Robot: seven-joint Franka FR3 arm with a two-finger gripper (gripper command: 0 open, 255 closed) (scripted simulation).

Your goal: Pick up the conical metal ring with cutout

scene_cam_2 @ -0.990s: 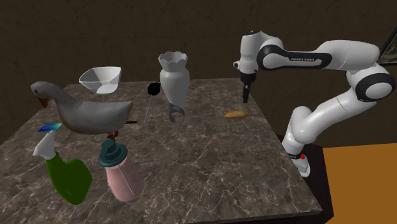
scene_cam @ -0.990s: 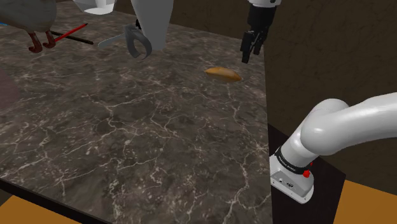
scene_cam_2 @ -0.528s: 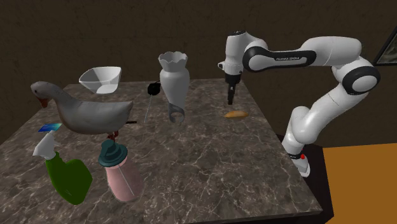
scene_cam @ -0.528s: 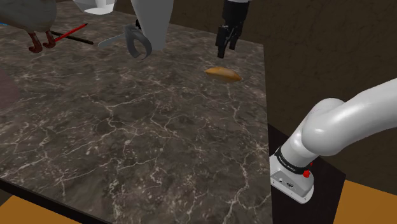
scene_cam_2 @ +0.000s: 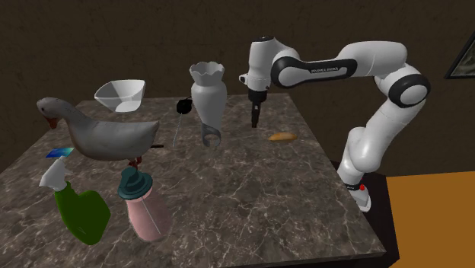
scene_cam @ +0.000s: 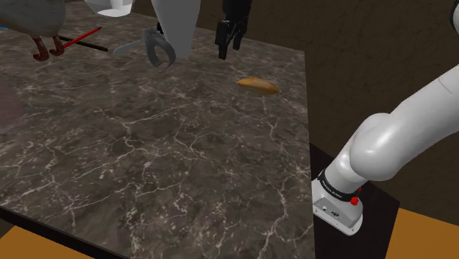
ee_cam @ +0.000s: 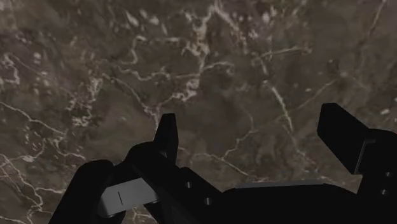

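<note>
1. The grey conical ring with a cutout [scene_cam: 157,51] lies on the dark marble table [scene_cam: 162,162], at the foot of a pale vase [scene_cam_2: 208,95].
2. The black pincer [scene_cam: 227,48] hangs near it above the table, fingers apart, clasping nothing.
3. A bread roll [scene_cam: 257,84] lies beyond.

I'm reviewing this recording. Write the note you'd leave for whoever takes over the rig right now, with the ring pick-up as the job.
Gripper: open and empty, hovering over bare marble table.
Metal ring: on the table at the foot of the pale vase, close against it, to the shoulder view's left of the gripper.
Bread roll: on the gripper's other side, not part of the job.
Done: nothing grasped yet.
Left: bring the gripper over the ring, lower, close on its rim, and lift. The vase is close by, so approach with care.
</note>
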